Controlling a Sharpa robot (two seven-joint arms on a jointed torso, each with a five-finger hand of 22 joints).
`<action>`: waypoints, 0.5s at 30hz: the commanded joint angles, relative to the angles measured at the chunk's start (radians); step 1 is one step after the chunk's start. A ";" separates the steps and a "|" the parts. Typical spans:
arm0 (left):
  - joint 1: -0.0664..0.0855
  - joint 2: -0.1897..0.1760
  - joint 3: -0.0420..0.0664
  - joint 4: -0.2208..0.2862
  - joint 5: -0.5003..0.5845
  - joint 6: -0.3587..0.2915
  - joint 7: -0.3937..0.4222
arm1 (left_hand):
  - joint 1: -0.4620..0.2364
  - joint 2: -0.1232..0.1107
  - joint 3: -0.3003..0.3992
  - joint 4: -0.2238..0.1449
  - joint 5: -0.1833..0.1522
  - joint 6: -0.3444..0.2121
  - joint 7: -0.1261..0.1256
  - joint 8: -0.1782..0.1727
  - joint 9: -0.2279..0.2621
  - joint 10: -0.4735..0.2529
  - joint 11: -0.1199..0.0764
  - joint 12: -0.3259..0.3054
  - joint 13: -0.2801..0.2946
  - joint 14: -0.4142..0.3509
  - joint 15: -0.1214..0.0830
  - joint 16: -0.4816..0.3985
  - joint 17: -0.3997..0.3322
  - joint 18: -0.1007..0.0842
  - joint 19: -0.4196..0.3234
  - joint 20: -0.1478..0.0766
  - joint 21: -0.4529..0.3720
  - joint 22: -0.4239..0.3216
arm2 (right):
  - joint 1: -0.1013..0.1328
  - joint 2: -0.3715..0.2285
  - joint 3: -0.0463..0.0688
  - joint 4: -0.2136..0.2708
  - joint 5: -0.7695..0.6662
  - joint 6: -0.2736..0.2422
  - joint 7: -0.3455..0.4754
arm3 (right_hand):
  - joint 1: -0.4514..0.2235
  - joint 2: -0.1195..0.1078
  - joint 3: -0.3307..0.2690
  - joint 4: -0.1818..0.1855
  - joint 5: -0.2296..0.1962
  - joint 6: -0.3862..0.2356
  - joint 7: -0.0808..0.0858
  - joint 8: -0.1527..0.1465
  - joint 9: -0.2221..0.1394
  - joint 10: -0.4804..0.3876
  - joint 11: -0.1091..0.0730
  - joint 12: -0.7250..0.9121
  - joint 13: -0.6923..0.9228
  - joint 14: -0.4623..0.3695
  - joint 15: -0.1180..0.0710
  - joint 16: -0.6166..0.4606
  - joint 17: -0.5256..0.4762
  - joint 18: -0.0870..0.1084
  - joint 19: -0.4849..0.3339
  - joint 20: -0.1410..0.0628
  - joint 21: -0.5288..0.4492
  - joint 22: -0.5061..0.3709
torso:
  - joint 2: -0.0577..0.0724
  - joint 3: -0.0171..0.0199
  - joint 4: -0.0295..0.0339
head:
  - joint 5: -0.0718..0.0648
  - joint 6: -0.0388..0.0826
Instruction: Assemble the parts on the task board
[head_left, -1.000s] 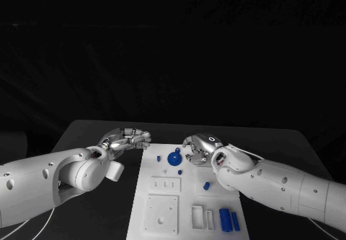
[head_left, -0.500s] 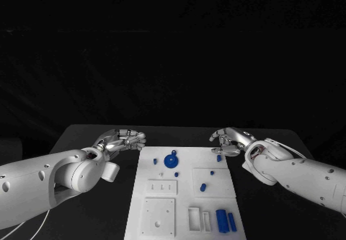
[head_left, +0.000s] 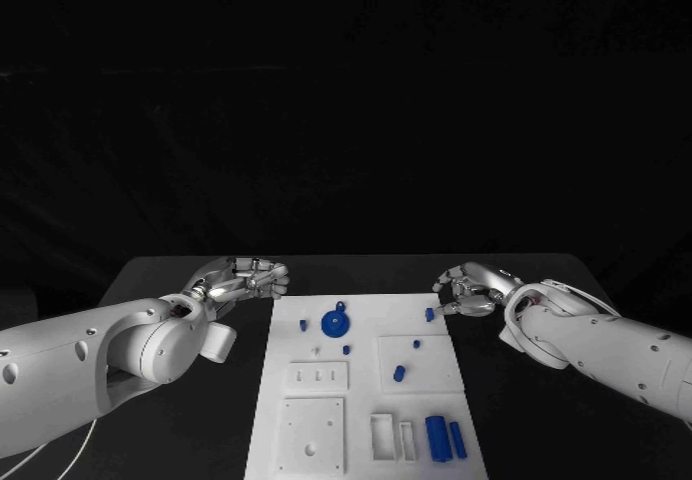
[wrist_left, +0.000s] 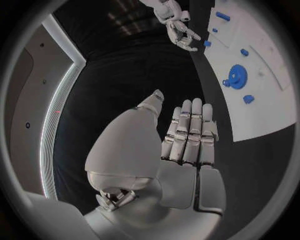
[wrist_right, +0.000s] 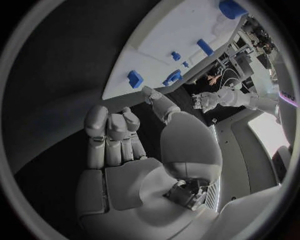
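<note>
The white task board (head_left: 378, 306) lies in the middle of the black table. A round blue part (head_left: 335, 321) sits near its far end, with small blue parts (head_left: 430, 314) scattered around it and two blue cylinders (head_left: 447, 439) at the near right corner. My left hand (head_left: 240, 279) hovers off the board's far left corner; its fingers lie straight together with nothing in them (wrist_left: 184, 142). My right hand (head_left: 470, 287) is off the far right corner, close to a small blue part (wrist_right: 135, 79), and it is also empty (wrist_right: 122, 145).
Raised white blocks with slots and holes (head_left: 319, 432) take up the board's near half. Black tabletop (head_left: 548, 410) runs on both sides of the board. My white forearms (head_left: 101, 360) lie over the table at left and right.
My right hand has drawn away from beside the round blue part to past the board's far right corner. The left hand has pulled back slightly. The head camera has shifted.
</note>
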 joint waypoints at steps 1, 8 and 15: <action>0.000 0.003 0.000 -0.001 -0.007 0.021 0.014 | 0.014 0.000 -0.003 0.003 -0.005 0.006 0.002 -0.006 -0.001 0.005 0.002 0.003 0.000 0.005 0.000 -0.005 0.002 0.018 0.002 0.003 -0.003 0.000 | -0.008 0.011 0.000 -0.017 0.021 0.044 0.040 | 0.012 0.001 -0.009 0.000 0.010 0.008 0.003 -0.003 0.000 -0.005 -0.001 0.003 -0.002 -0.003 -0.003 -0.003 0.002 0.110 -0.011 0.000 0.003 0.017 | 0.001 -0.0003 -0.0002 | 0.003 -0.005; 0.000 0.006 0.000 -0.006 -0.007 0.022 0.013 | 0.014 0.001 -0.005 0.005 -0.005 0.006 0.002 -0.006 -0.002 0.004 0.002 0.002 0.000 0.005 0.000 -0.006 0.002 0.018 0.002 0.003 -0.004 0.000 | -0.022 0.021 0.000 -0.040 0.022 0.058 0.043 | 0.015 0.001 -0.015 0.000 0.014 0.007 0.003 -0.004 -0.001 -0.005 -0.001 0.003 -0.002 -0.003 -0.003 -0.004 0.003 0.110 -0.012 0.001 0.003 0.017 | 0.001 -0.0032 0.0017 | 0.004 -0.010; 0.000 0.003 0.000 -0.004 -0.010 0.022 0.013 | 0.015 0.001 -0.006 0.006 -0.005 0.006 0.002 -0.006 -0.002 0.004 0.002 0.001 0.000 0.005 0.000 -0.006 0.002 0.017 0.002 0.003 -0.004 0.001 | -0.027 0.026 0.000 -0.047 0.022 0.068 0.040 | 0.015 0.001 -0.020 0.000 0.017 0.006 0.002 -0.005 -0.001 -0.006 -0.001 0.003 -0.002 -0.003 -0.003 -0.005 0.004 0.110 -0.013 0.002 0.003 0.017 | 0.000 -0.0054 -0.0016 | 0.005 -0.017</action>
